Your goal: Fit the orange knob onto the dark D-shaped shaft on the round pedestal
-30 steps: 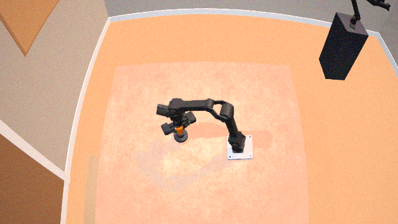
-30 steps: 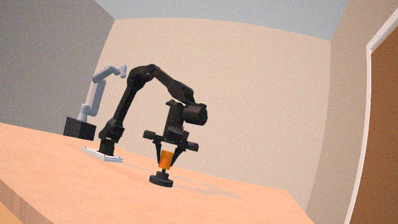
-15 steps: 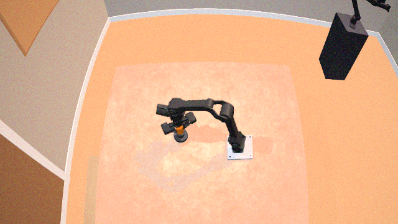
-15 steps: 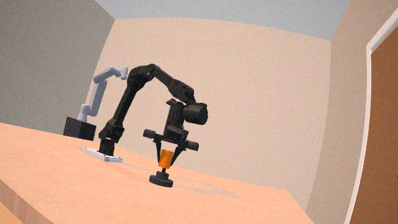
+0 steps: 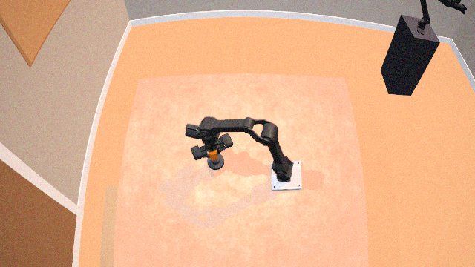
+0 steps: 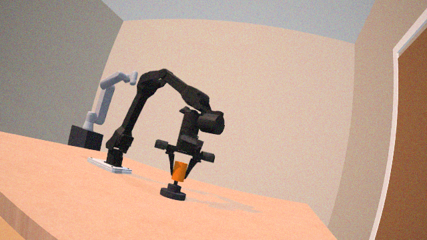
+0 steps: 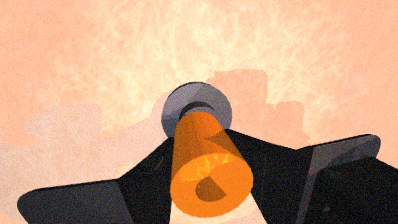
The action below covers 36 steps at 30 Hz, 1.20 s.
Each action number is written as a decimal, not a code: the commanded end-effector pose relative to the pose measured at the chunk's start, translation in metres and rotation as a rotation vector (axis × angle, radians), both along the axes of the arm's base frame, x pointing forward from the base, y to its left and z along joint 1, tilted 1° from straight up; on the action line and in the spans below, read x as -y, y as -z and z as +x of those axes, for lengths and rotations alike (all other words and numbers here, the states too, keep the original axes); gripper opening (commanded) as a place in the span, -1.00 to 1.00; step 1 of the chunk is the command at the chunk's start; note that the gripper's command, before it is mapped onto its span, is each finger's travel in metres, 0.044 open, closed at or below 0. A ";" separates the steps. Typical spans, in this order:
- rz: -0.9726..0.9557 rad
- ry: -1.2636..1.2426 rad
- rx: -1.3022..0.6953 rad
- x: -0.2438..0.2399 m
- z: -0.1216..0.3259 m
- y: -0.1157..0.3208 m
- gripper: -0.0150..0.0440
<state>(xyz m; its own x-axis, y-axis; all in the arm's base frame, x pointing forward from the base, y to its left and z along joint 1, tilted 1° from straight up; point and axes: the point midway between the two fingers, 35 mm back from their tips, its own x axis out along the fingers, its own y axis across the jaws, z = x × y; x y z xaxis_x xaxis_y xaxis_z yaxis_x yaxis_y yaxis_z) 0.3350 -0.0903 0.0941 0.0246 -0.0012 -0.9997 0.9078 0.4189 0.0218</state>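
Note:
The orange knob (image 5: pixel 213 155) (image 6: pixel 179 171) (image 7: pixel 200 145) is held upright, slightly tilted, between the fingers. My gripper (image 6: pixel 179 175) is shut on it. The knob's D-shaped hole shows in its top end in the wrist view. The round dark pedestal (image 5: pixel 216 165) (image 6: pixel 173 194) (image 7: pixel 172 107) stands on the table right under the knob. In the exterior view a short piece of the dark shaft (image 6: pixel 175 183) shows between the knob's lower end and the pedestal. Whether the shaft's tip is inside the hole is hidden.
The arm's white base plate (image 5: pixel 297 178) (image 6: pixel 117 170) stands on the table (image 5: pixel 315 222) (image 6: pixel 100 200) to one side of the pedestal. A black block (image 5: pixel 410 55) (image 6: pixel 85 138) bearing another arm is off in the background.

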 end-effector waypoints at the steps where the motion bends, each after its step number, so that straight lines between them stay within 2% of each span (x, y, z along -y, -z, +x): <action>1: -0.001 0.006 0.004 0.000 0.001 0.000 -0.49; 36: 0.001 0.059 0.003 -0.001 -0.005 0.002 -0.49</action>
